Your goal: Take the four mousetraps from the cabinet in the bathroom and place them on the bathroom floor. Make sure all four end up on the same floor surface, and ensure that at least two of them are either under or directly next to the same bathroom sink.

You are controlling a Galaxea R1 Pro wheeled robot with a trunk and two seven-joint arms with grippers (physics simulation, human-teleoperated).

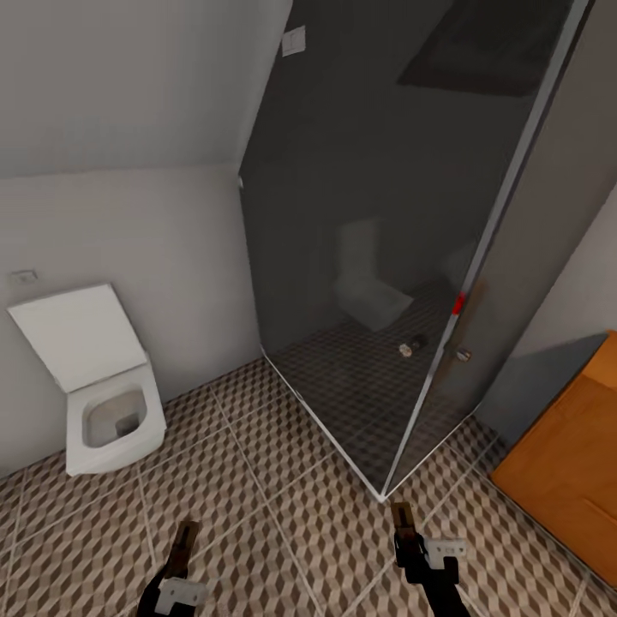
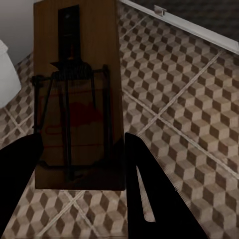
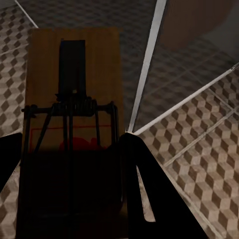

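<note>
You carry one mousetrap in the left gripper and another mousetrap in the right gripper, jaws closed on each board, above the bathroom floor, probably to put both near a sink.

A white square wall-hung toilet with its lid raised sits against the pale grey wall, ahead and left of the left claw. A dark smoked-glass shower enclosure with a silver frame stands ahead of the right claw, its corner close by.
</note>
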